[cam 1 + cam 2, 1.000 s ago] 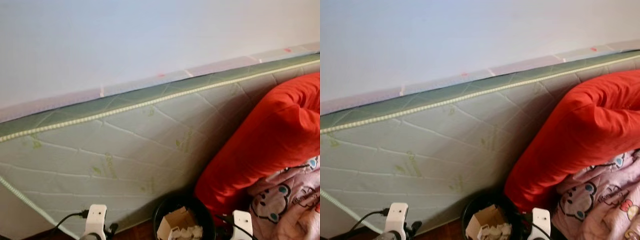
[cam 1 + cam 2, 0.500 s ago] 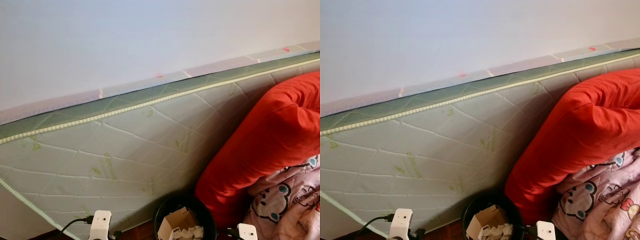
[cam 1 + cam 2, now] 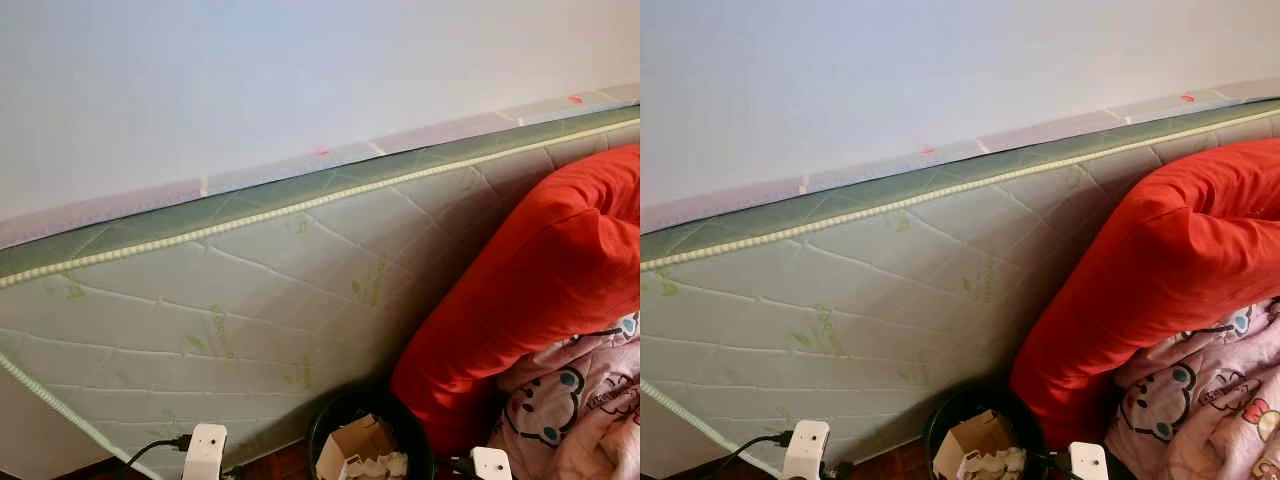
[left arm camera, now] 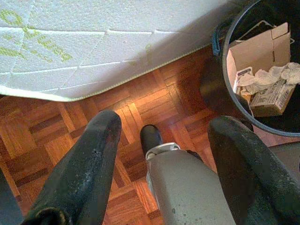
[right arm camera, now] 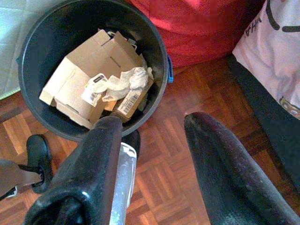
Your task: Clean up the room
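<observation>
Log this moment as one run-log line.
left hand: open, empty, above parquet floor | right hand: open, empty, beside black bin | bin: cardboard box, crumpled paper | behind bin: mattress

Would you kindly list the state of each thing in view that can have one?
Bin: upright, open, holding a cardboard box and crumpled paper.
Mattress: on edge against the wall.
Red duvet: bunched beside the bin.
Left gripper: open, holding nothing.
Right gripper: open, holding nothing.
</observation>
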### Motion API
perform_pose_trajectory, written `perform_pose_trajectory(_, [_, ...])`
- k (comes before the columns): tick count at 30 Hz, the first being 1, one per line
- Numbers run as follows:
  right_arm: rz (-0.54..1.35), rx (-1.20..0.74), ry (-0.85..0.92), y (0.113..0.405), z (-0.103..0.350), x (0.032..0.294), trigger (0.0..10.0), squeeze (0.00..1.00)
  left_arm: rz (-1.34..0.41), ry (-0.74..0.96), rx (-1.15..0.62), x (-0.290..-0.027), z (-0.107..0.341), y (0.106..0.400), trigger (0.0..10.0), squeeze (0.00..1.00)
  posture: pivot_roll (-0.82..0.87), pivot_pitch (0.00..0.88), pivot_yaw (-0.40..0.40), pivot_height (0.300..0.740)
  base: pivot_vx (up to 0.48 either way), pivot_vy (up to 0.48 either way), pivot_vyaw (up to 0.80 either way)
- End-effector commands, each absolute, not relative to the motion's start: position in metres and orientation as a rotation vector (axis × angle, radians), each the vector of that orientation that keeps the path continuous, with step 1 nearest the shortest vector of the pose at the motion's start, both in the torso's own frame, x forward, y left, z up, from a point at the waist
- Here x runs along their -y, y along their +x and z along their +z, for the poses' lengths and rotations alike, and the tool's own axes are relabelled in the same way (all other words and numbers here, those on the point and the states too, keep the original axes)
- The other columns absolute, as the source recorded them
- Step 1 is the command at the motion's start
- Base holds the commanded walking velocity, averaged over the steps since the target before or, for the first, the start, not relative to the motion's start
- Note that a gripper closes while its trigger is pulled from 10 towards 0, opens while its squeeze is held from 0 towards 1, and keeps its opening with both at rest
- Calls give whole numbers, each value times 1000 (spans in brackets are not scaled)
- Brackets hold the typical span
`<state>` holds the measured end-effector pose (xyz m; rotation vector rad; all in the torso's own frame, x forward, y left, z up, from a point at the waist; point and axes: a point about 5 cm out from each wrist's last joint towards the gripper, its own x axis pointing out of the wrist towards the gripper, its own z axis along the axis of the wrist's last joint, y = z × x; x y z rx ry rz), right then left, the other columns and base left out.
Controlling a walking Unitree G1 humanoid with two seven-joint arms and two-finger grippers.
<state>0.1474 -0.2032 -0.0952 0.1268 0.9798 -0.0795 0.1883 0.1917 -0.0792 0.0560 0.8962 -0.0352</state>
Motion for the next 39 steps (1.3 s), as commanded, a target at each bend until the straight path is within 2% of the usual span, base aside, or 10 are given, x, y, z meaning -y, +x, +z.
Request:
perform_pose_trajectory(1, [-92, -980, 139, 148, -95, 204, 10000, 0, -54, 85, -898, -192, -78, 190, 10000, 0, 33, 0, -33, 740, 0, 0, 0])
perform_pose_trajectory(25, [-85, -978, 148, 151, -94, 200, 10000, 0, -61, 92, -898, -194, -77, 192, 10000, 0, 38, 0, -29, 740, 0, 0, 0])
perform_pose_trajectory(39, [-76, -978, 147, 154, -94, 198, 10000, 0, -58, 90, -898, -195, -77, 193, 10000, 0, 39, 0, -31, 740, -252, 0, 0])
